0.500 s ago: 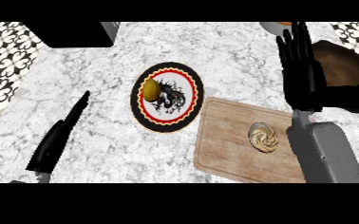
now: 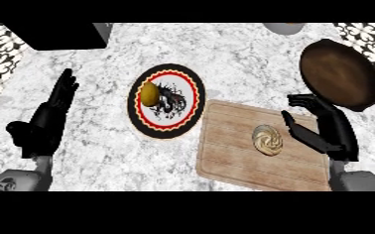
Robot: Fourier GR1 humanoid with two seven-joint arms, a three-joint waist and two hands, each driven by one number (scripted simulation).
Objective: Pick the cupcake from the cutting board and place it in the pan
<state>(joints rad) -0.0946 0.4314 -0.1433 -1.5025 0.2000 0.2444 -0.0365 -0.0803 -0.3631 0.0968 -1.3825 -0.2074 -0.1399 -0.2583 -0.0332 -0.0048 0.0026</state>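
white-and-grey marbled counter (image 2: 242, 64) fills the head view. right hand (image 2: 326, 126) sits over the right edge of the wooden cutting board (image 2: 234, 153), fingers (image 2: 300, 100) partly curled and spread apart from the thumb, released, grasping nothing; nearest digit just beside the cupcake (image 2: 267, 140), whether it touches cannot be told. cupcake lies on the board's right half, swirled pale top up. brown pan (image 2: 337, 72) lies above the right hand, at the counter's right side, well apart from the cupcake. left hand (image 2: 51, 111) rests at the left edge, fingers straight, holding nothing. round plate (image 2: 135, 106), black rim and red ring, carries a yellow fruit (image 2: 150, 93) beside a dark printed figure; not readable as writing.
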